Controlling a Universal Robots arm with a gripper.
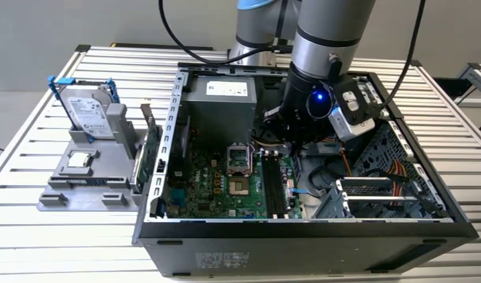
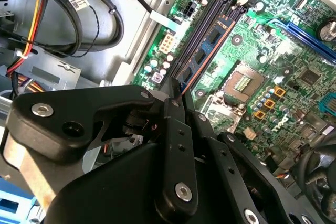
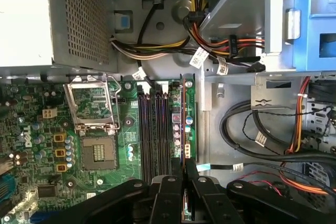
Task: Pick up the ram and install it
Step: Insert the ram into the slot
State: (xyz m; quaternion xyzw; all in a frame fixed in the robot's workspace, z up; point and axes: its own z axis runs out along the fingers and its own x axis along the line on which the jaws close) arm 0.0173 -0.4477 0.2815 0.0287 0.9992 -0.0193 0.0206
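Observation:
The ram (image 3: 184, 124) is a thin blue stick seen edge-on, standing upright along the memory slots (image 3: 155, 129) of the motherboard (image 1: 224, 183) inside the open computer case. In the second wrist view its side, the ram (image 2: 207, 51), shows small chips and an orange top edge. My gripper (image 3: 185, 174) is shut on the ram's middle, with one black finger on each side of the thin edge; the fingers also meet over it at the gripper (image 2: 177, 90). In the exterior view the arm reaches down into the case and the gripper (image 1: 291, 138) hangs just above the slots.
The empty processor socket (image 3: 94, 114) lies beside the slots. The power supply (image 1: 221, 112) and cable bundles (image 3: 220, 56) crowd the case's far end. Outside the case, on the exterior view's left, a grey fixture (image 1: 59, 197) holds the hard drive (image 1: 89, 112), a processor chip (image 1: 80, 158) and a thin upright board (image 1: 150, 147).

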